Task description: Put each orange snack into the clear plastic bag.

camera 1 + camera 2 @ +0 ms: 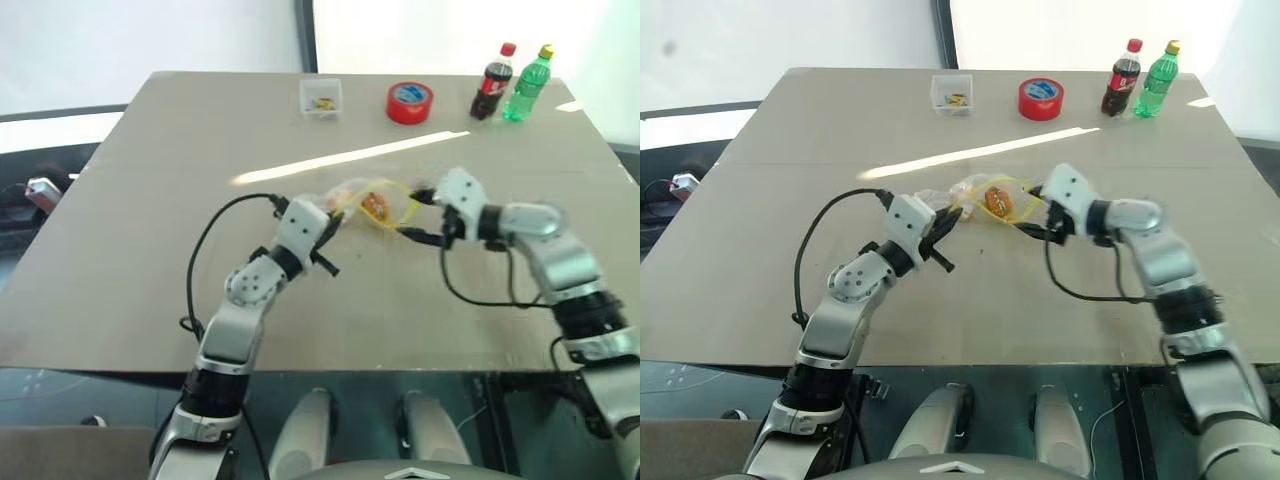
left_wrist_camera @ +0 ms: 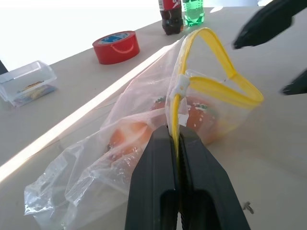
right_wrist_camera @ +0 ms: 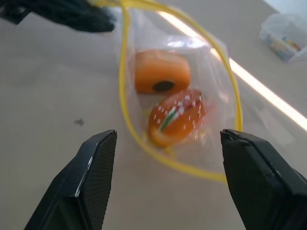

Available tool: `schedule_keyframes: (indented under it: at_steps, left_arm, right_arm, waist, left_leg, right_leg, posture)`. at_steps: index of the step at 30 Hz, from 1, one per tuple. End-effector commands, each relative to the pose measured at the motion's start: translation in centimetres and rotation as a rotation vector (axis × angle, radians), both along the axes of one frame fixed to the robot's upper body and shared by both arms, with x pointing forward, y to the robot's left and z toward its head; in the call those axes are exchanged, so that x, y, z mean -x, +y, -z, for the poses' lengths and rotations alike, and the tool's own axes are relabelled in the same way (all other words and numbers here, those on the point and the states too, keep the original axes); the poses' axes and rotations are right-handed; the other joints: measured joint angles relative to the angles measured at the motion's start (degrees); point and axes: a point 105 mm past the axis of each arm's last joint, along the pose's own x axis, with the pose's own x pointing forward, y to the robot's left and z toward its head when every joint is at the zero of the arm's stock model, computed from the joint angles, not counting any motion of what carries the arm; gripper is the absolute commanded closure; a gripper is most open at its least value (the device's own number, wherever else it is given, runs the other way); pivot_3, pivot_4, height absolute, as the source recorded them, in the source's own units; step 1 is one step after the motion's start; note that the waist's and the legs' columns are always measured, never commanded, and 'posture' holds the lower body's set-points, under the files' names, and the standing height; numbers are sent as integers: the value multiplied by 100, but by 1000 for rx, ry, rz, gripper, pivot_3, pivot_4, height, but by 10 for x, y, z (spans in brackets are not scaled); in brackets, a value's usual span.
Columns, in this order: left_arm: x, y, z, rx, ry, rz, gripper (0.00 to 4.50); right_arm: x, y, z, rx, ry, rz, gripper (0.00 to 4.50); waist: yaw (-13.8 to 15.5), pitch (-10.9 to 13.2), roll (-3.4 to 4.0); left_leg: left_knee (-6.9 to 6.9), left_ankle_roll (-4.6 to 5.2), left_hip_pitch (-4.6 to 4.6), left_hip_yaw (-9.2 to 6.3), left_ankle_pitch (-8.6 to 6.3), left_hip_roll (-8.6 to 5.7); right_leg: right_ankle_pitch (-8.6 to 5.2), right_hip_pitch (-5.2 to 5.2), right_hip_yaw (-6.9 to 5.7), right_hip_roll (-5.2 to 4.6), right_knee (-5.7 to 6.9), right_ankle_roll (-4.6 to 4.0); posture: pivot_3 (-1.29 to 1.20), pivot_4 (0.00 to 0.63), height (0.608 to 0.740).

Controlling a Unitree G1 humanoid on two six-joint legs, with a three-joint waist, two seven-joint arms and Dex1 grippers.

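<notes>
The clear plastic bag (image 1: 352,197) lies crinkled at the middle of the table, its yellow seal strip (image 2: 207,57) spread into an open loop. Two orange snacks sit inside it, one plain with a dark spot (image 3: 162,72), one with a red, white and green wrapper (image 3: 176,117). My left gripper (image 2: 175,135) is shut on the bag's yellow strip at the mouth, holding that edge up. My right gripper (image 3: 168,135) stands open just off the mouth on the other side, with nothing between its fingers.
Along the far edge stand a small clear box (image 1: 321,97), a red tape roll (image 1: 409,102), a cola bottle (image 1: 492,82) and a green bottle (image 1: 528,84). The table's front edge (image 1: 300,365) lies close under both arms.
</notes>
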Motion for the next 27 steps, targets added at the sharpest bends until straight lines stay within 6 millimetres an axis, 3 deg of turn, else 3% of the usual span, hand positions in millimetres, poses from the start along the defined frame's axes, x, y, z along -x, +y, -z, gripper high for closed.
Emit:
schedule_keyframes:
  at_steps: [1, 6, 12, 16, 19, 25, 27]
  left_arm:
    - [2, -3, -14, 30, -42, 13, 4500]
    - [2, -4, -12, 12, -43, 19, 4500]
    - [3, -5, -12, 0, -45, 24, 4500]
    - [4, -4, -12, -3, -47, 21, 4500]
    - [4, -3, -12, -3, -47, 16, 4500]
    - [4, -2, -11, -4, -48, 13, 4500]
    - [4, -2, -11, -4, -47, 13, 4500]
  right_arm:
    - [-8, -10, -4, 56, -57, 37, 959]
    - [-40, -13, 8, 176, -207, 147, 959]
    - [-59, 3, 8, 193, -296, 139, 959]
    - [-62, 15, 4, 184, -320, 88, 959]
    - [-61, 21, 3, 164, -325, 61, 1853]
    - [-58, 23, 5, 161, -321, 29, 4481]
    - [-59, 22, 4, 158, -324, 32, 4481]
  waist:
    - [-28, 0, 0]
    - [-94, 0, 0]
    - [-105, 1, 0]
    - [-109, 1, 0]
    - [-109, 1, 0]
    - [-114, 1, 1]
    - [-114, 1, 1]
  left_leg:
    - [0, 0, 0, 0, 0, 1]
    - [1, -1, 4, 8, 1, 1]
    - [-1, -1, -3, 5, 1, -1]
    - [-1, -1, -2, 3, 1, -1]
    - [-1, -1, -2, 2, 1, -1]
    - [-2, -1, -2, 2, 1, -1]
    - [-2, -1, -2, 2, 1, -1]
  right_leg:
    - [0, -1, 0, 1, 0, 0]
    - [0, -1, 5, 1, 3, 0]
    - [1, -5, 6, 0, 2, 0]
    - [1, -5, 5, 0, 1, 0]
    - [1, -5, 5, 0, 2, -1]
    - [1, -5, 6, 0, 3, -1]
    - [1, -5, 6, 0, 3, -1]
  posture:
    - [0, 150, 740]
    - [0, 150, 740]
    - [0, 150, 740]
    - [0, 150, 740]
    - [0, 150, 740]
    - [0, 150, 740]
    - [0, 150, 740]
